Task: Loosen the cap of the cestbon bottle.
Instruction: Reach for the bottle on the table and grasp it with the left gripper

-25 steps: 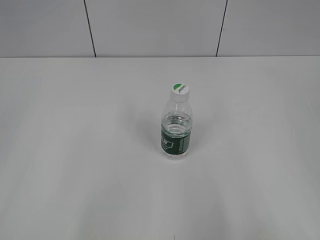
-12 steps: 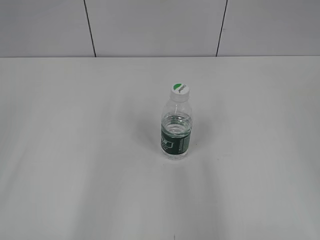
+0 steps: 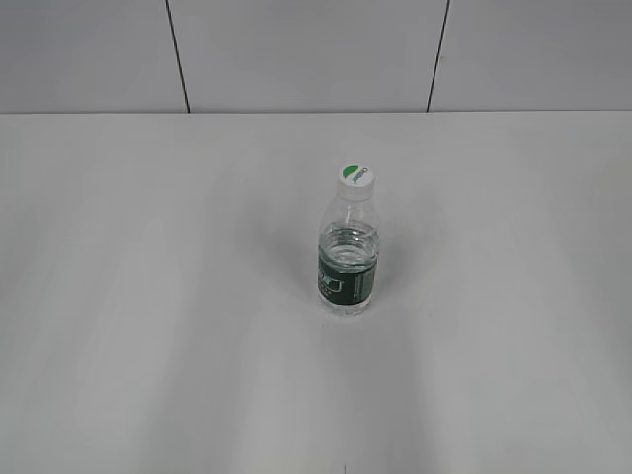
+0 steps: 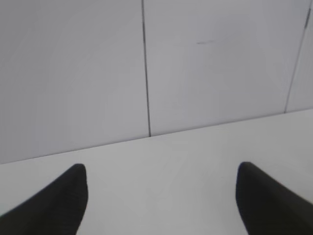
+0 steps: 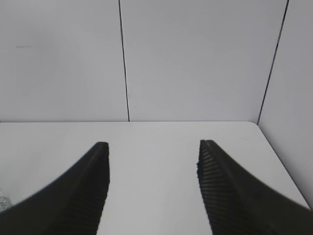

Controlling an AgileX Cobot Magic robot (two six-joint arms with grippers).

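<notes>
**Water bottle alone on a white table, both grippers spread and empty**

From the exterior view we look down at a slant on a plain white table (image 3: 148, 296) backed by a pale panelled wall (image 3: 296, 49) with thin dark seams. The cestbon bottle (image 3: 348, 257) stands upright a little right of the table's middle, well apart from every edge. It is small and clear, holds water, and wears a dark green label band with white print around its lower body. The cap (image 3: 355, 176) sits on the narrow neck; its top is half green, half white. No arm shows in this view, and nothing touches the bottle.

In the left wrist view we see the left gripper (image 4: 161, 196) with its two dark fingers spread wide, only bare table and wall between them. In the right wrist view the right gripper (image 5: 152, 186) is likewise spread, its ribbed fingers holding nothing. A small glimpse of something clear sits at the far left edge of that view; it is the water bottle.
</notes>
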